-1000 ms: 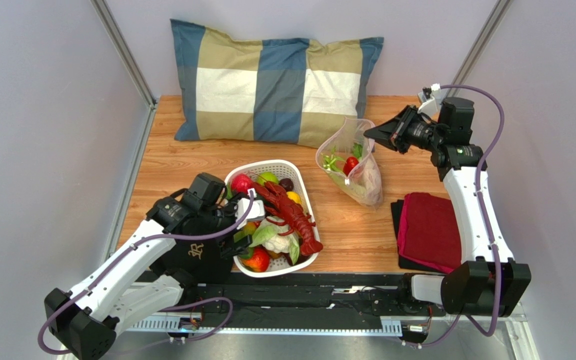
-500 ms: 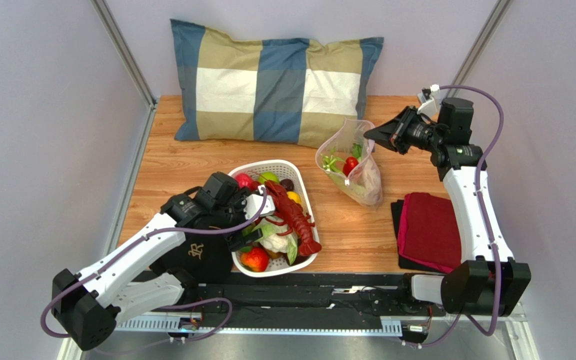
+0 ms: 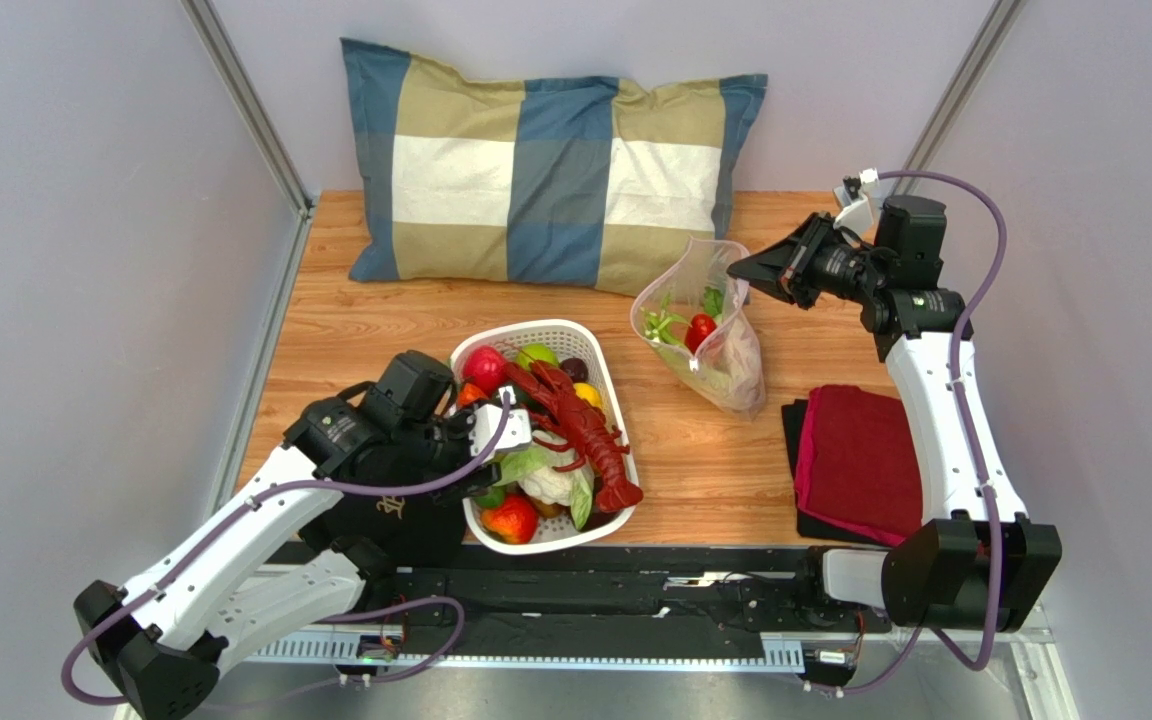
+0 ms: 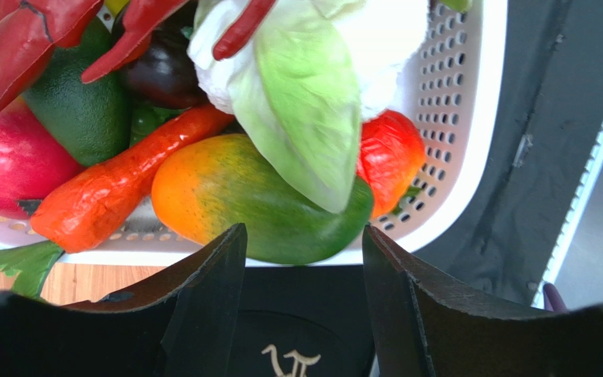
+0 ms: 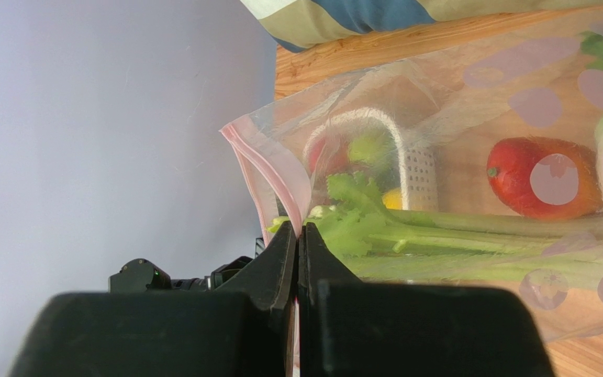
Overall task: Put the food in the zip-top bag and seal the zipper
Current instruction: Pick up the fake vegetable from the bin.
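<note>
Since the last look my left arm has drawn back a little from over the basket (image 3: 606,360) toward its near-left rim, while the right arm has not shifted. My left end effector (image 4: 303,236) hangs just outside that rim, released, fingers apart with nothing between them. Straight ahead of it, just inside the wall, lies a green-and-orange fruit (image 4: 257,204), with a carrot (image 4: 116,188) touching it on one side and a cauliflower leaf (image 4: 305,118) draped over its far side. The fruit's long axis runs crosswise to my approach, in line with the gap between my fingers, so I judge I must turn the wrist or take it across its narrower girth. Further right, well apart from the basket, the zip-top bag (image 3: 732,368) stands on the table (image 3: 372,330), already holding a green stalk (image 5: 470,224) and a red fruit (image 5: 540,181). My right end effector (image 5: 297,236) is clenched on the bag's upper edge by the pinkish zipper (image 5: 261,169), holding the mouth up. The left arm is plainly the nearer one to the remaining food; the bag lies to its right and farther back.
</note>
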Motion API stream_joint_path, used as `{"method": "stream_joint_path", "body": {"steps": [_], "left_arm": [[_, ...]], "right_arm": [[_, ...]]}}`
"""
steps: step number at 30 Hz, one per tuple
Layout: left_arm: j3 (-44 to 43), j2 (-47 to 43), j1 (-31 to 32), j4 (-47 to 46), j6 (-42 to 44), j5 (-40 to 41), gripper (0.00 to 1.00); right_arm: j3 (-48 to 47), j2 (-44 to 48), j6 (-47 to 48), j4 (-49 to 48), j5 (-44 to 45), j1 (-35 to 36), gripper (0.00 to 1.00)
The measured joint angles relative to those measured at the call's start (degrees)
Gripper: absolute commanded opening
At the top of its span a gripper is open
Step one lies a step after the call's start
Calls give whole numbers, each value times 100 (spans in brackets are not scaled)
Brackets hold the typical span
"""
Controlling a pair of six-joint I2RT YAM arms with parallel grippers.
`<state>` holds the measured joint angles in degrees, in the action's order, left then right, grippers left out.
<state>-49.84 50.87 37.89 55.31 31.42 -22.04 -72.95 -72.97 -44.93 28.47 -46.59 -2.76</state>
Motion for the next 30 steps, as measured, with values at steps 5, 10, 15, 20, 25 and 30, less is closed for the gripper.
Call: {"method": "stream_joint_path", "body": {"steps": [5, 10, 15, 20, 25, 30], "left_arm": [[-195, 24, -188, 229, 129, -160, 91], [-573, 321, -763, 197, -356, 24, 93], [-1506, 951, -789, 297, -1294, 321, 85], [-1836, 1436, -931, 577, -2124, 616, 82], [-1956, 1779, -1473, 723, -3056, 892, 73], [-2354, 2299, -2083, 623, -4118, 1121, 72]], "right_arm": [[0, -2, 2, 0, -2, 0, 0], [0, 0, 42, 4, -2, 0, 0], [0, 0, 70, 11, -2, 0, 0], [98, 13, 85, 0, -2, 0, 0], [188, 20, 85, 13, -2, 0, 0], [188, 42, 87, 17, -2, 0, 0]]}}
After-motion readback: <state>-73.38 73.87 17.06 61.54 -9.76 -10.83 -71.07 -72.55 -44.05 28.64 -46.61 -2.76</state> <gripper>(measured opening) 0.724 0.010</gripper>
